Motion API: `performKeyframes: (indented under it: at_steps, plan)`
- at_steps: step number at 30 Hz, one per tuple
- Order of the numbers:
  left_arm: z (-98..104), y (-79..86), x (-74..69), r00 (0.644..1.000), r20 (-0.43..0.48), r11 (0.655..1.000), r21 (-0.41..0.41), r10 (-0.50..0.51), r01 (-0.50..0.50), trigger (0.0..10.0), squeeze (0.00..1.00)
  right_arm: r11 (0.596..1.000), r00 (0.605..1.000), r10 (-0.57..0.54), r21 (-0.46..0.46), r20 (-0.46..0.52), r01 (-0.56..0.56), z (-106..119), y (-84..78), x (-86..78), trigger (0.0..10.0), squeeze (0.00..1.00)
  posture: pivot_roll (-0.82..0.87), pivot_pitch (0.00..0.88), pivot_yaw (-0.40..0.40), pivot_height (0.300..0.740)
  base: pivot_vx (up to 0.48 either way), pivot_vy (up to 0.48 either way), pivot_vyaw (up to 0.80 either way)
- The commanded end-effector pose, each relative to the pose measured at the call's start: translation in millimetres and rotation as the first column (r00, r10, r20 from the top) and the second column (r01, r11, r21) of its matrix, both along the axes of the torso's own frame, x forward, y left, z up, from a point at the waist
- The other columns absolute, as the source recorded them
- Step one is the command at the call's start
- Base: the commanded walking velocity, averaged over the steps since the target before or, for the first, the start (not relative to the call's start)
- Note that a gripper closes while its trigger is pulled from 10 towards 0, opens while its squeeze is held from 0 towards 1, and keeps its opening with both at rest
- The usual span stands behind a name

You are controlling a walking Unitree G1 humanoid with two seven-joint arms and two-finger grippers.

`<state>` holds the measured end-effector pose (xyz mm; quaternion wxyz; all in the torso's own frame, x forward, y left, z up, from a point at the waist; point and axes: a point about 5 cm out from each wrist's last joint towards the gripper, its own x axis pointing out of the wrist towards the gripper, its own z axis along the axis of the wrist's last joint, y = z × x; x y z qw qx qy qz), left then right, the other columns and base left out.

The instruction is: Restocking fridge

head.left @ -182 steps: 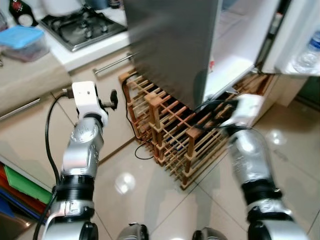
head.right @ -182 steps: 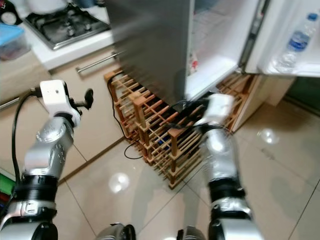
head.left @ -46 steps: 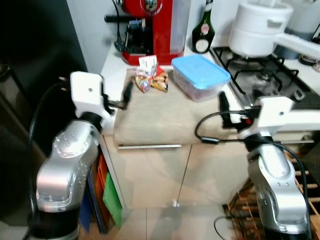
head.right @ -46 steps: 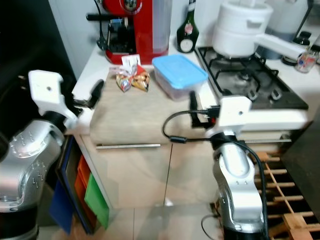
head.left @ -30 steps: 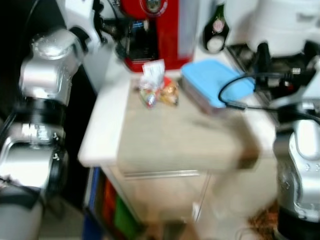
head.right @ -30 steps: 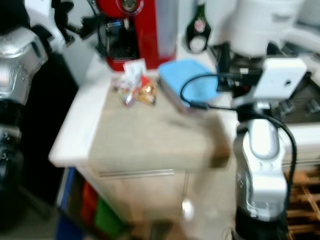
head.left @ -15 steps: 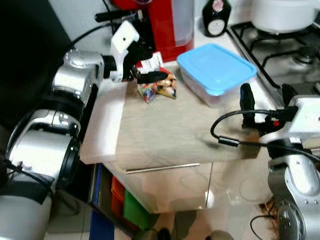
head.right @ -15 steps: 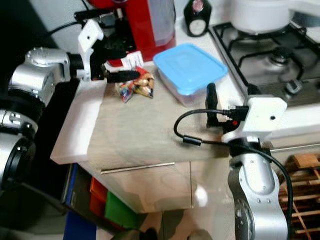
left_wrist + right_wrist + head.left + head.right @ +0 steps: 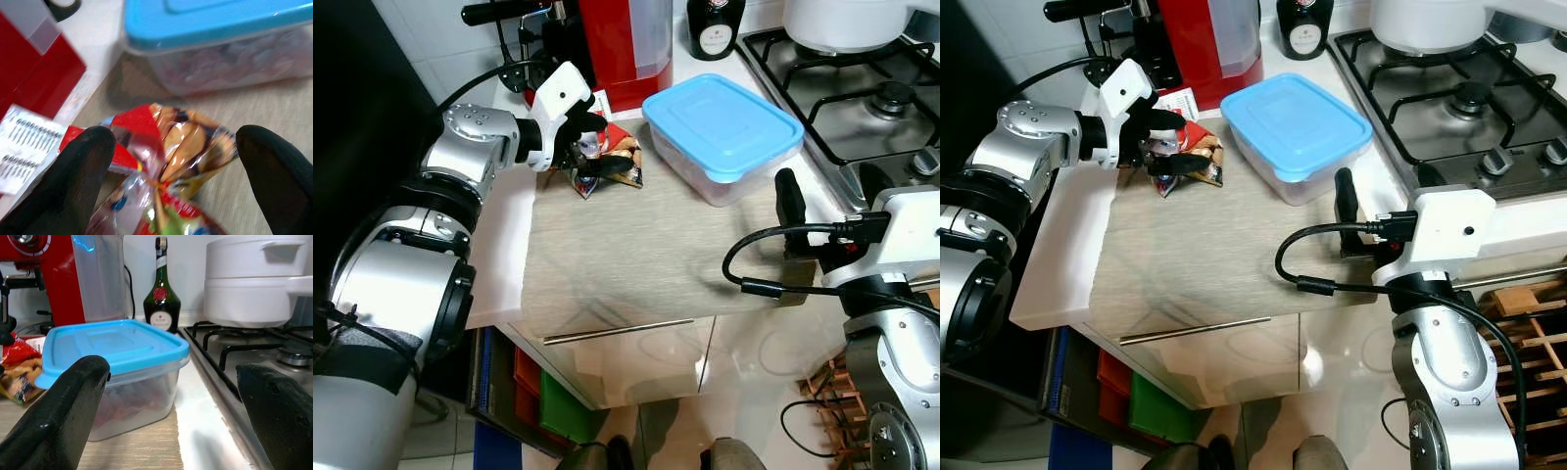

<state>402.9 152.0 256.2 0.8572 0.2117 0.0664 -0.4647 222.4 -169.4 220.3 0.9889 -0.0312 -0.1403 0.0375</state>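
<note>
A crinkly red and orange snack bag [image 9: 626, 149] lies on the wooden counter [image 9: 636, 255], left of a clear food container with a blue lid [image 9: 722, 132]. My left gripper [image 9: 599, 145] is open and straddles the bag; in the left wrist view the bag [image 9: 166, 147] sits between the two black fingers [image 9: 85, 161]. My right gripper [image 9: 830, 191] is open and holds nothing, hovering at the counter's front right and facing the container [image 9: 112, 367].
A red coffee machine [image 9: 617, 44] and a dark bottle [image 9: 715, 24] stand at the back. A gas hob [image 9: 862, 108] with a white pot [image 9: 852, 20] lies to the right. Below the counter are a drawer handle [image 9: 617, 331] and coloured items [image 9: 558, 406].
The view has swung from the fridge to the counter. Over the last second my left gripper moved across and now spans the snack bag.
</note>
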Motion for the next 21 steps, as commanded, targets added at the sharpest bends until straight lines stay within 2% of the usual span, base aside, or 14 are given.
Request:
performKeyframes:
  at_steps: [1, 5, 7, 9, 10, 11, 12, 14, 17, 18, 19, 21]
  plan:
    - [5, 7.8, 0.5, 1.0, 0.001, 1.0, 0.023, 0.019, -0.019, 10.0, 0.0, 1.0, 1.0, 0.02, -0.001, -0.006, -0.02, 1, 3.7, -3.3, 10.0, 0.0, -0.31, 0.151, 0.168, 0.74, 0.0, 0.0, 0.0]
    - [-7, 4.7, -2.4, 0.998, -0.059, 1.0, 0.019, -0.024, 0.025, 10.0, 0.0, 1.0, 1.0, 0.025, -0.002, -0.013, -0.025, 0, 4.4, -2.5, 10.0, 0.0, -0.31, 0.15, 0.167, 0.74, 0.0, 0.0, 0.0]
    - [-21, 2.5, -5.0, 0.994, -0.101, 0.997, 0.059, -0.044, 0.05, 10.0, 0.0, 1.0, 1.0, 0.024, -0.002, -0.017, -0.024, 0, 4.0, -1.7, 10.0, 0.0, -0.31, 0.148, 0.165, 0.74, 0.0, 0.0, 0.0]
    - [-25, 1.8, -5.2, 0.994, -0.104, 0.996, 0.079, -0.041, 0.049, 10.0, 0.0, 1.0, 1.0, 0.024, -0.002, -0.018, -0.024, -1, 3.8, -1.5, 10.0, 0.0, -0.31, 0.148, 0.162, 0.74, 0.0, 0.0, 0.0]
    - [-33, -0.7, -4.7, 0.994, -0.108, 0.993, 0.112, -0.016, 0.028, 10.0, 0.0, 1.0, 0.999, 0.025, -0.003, -0.021, -0.025, -1, 3.7, -0.5, 10.0, 0.0, -0.31, 0.145, 0.158, 0.74, 0.0, 0.0, 0.0]
    - [-33, -0.7, -4.7, 0.994, -0.108, 0.993, 0.112, -0.016, 0.028, 10.0, 0.0, 1.0, 0.999, 0.025, -0.003, -0.021, -0.025, -1, 3.7, -0.5, 10.0, 0.0, -0.31, 0.145, 0.158, 0.74, 0.0, 0.0, 0.0]
    - [-45, -3.3, -4.5, 0.993, -0.113, 0.986, 0.168, 0.021, -0.002, 10.0, 0.0, 1.0, 0.999, 0.03, -0.005, -0.022, -0.03, -2, 4.4, 1.2, 10.0, 0.0, -0.31, 0.137, 0.157, 0.74, 0.0, 0.0, 0.0]
    - [-55, -5.0, -4.9, 0.993, -0.107, 0.975, 0.221, 0.047, -0.022, 10.0, 0.0, 0.999, 0.999, 0.034, -0.006, -0.02, -0.035, -1, 5.2, 2.8, 10.0, 0.0, -0.31, 0.132, 0.157, 0.74, 0.0, 0.0, 0.0]
    - [-61, -6.2, -4.7, 0.991, -0.105, 0.972, 0.231, 0.078, -0.052, 10.0, 0.0, 0.999, 0.999, 0.035, -0.006, -0.019, -0.035, -1, 5.6, 4.1, 10.0, 0.0, -0.31, 0.127, 0.157, 0.74, 0.0, 0.0, 0.0]
    - [-65, -6.1, -4.2, 0.988, -0.104, 0.968, 0.235, 0.111, -0.084, 0.0, 0.0, 0.999, 0.999, 0.034, -0.006, -0.018, -0.035, -1, 5.8, 5.0, 10.0, 0.0, -0.31, 0.123, 0.16, 0.74, 0.0, 0.0, 0.0]
    - [-67, -5.5, -2.6, 0.982, -0.09, 0.964, 0.228, 0.164, -0.14, 0.0, 0.0, 0.999, 0.999, 0.034, -0.006, -0.017, -0.034, -1, 5.9, 5.5, 10.0, 0.0, -0.31, 0.123, 0.16, 0.74, 0.0, 0.0, 0.0]
    - [-72, 0.5, 1.8, 0.95, -0.018, 0.927, 0.223, 0.312, -0.301, 0.0, 0.0, 0.999, 0.999, 0.032, -0.001, -0.016, -0.032, -2, 6.8, 6.6, 10.0, 0.0, -0.29, 0.111, 0.177, 0.74, 0.0, 0.0, 0.0]
